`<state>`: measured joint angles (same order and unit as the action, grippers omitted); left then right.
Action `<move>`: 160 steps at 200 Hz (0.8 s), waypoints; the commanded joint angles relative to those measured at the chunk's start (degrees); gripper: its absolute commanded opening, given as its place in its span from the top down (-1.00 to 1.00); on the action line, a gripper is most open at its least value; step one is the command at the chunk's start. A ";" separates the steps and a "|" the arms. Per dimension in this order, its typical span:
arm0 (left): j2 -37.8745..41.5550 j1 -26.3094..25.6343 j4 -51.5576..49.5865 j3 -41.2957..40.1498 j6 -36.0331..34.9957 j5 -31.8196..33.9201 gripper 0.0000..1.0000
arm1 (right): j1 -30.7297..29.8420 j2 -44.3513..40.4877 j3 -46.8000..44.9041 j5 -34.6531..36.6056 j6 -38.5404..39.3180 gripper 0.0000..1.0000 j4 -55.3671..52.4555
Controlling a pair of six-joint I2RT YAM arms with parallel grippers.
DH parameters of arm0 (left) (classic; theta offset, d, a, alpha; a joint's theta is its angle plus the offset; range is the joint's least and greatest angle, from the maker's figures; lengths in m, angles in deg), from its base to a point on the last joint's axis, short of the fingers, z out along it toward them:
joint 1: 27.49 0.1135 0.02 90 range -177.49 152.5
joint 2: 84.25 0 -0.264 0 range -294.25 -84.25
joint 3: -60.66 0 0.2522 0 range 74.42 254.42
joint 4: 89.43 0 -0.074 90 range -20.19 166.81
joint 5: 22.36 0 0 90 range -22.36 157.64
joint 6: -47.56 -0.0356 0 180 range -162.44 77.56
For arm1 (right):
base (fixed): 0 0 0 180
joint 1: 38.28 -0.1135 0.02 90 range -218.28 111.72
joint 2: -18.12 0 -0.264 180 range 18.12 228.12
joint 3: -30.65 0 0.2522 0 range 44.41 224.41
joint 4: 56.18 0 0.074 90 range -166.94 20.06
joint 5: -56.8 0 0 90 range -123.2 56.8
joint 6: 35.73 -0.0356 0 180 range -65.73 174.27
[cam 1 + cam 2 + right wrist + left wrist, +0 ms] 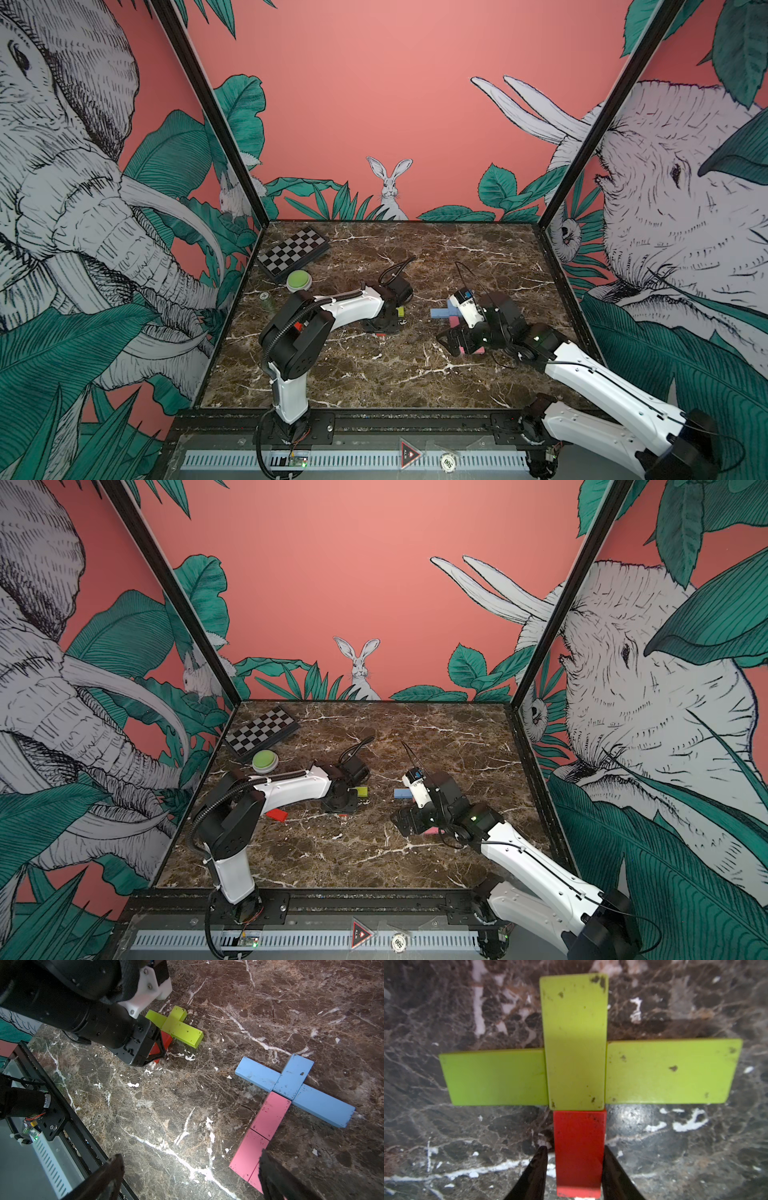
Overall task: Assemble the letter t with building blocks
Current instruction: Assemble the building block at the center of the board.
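Three lime blocks (574, 1043), red block (579, 1151); left fingers (537, 1172) part open, right fingers (278, 1178) wide; empty.

Top views: the left arm (345, 307) covers most of the green blocks (400, 311); only one corner shows. The right arm (494, 320) hides the middle of the blue blocks (439, 312) and most of the pink blocks (478, 351).

Left wrist view: near end of the red block (579, 1130) is just inside the edge.

Right wrist view: the last pink block is cut by the edge and by a blurred finger (276, 1178) of the right gripper (190, 1155).

Small disc (264, 296) near the button (299, 279): too small to tell.
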<state>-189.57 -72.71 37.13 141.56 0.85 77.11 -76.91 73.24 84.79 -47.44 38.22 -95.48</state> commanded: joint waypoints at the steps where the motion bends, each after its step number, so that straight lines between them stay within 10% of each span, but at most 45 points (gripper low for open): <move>1: 1.25 0.21 -1.98 1.16 0.31 1.82 0.12 | 0.04 0.08 -1.09 -0.51 0.62 -0.97 0.38; 160: 4.73 -0.49 -4.03 2.89 -0.86 3.03 0.05 | 0.08 -0.05 -1.85 -0.61 0.34 -0.97 0.51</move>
<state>-189.15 -72.88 36.10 143.20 -0.24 78.03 -76.91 73.37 83.06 -47.61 38.20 -95.50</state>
